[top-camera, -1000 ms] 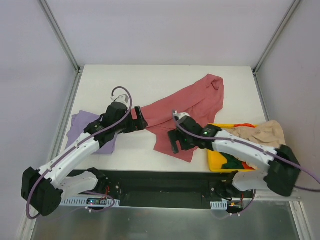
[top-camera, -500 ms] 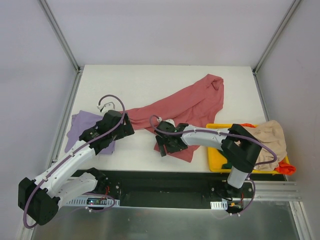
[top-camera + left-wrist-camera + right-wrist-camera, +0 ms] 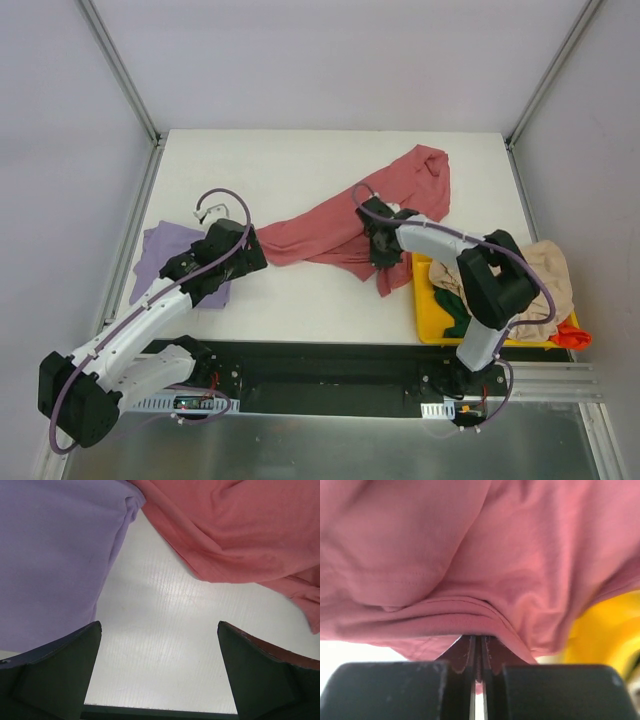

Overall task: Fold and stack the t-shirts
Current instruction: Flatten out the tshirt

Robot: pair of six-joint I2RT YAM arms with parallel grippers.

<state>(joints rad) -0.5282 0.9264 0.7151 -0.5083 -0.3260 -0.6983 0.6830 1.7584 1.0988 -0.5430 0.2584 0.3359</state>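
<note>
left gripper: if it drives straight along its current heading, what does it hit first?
Probably the bare table, in the gap between the lavender t-shirt and the pink-red t-shirt; the open left gripper points there. On a shallower path, the pink-red edge comes first. Depth is unclear.

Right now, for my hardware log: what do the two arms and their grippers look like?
The left arm and right arm have white shells with black joints; a purple cable runs along each. The left gripper has dark wedge-shaped fingers; the right gripper is black too.
</note>
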